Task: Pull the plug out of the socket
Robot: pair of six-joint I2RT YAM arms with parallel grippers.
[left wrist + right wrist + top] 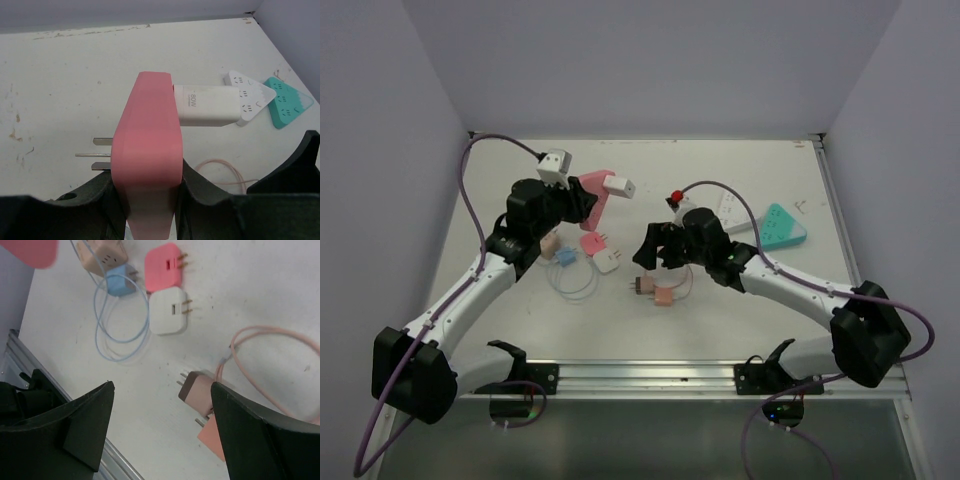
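Observation:
My left gripper (578,203) is shut on a pink socket block (597,188) and holds it above the table at the back left. In the left wrist view the pink socket (150,145) sits between the gripper's (147,182) black fingers. A white 80W plug (206,105) is still seated in its right side, and metal prongs (97,154) stick out on its left. The white plug (619,186) points toward my right arm. My right gripper (654,247) is open and empty, a short way right of and below the plug, over the table (163,386).
Loose adapters lie mid-table: pink (162,267), white (167,310), blue (119,282) with a blue cable loop (122,325), beige (102,257), and a brown-pink pair (200,390) with a pink cable. A white triangular strip (247,97) and a teal strip (780,225) lie at the right.

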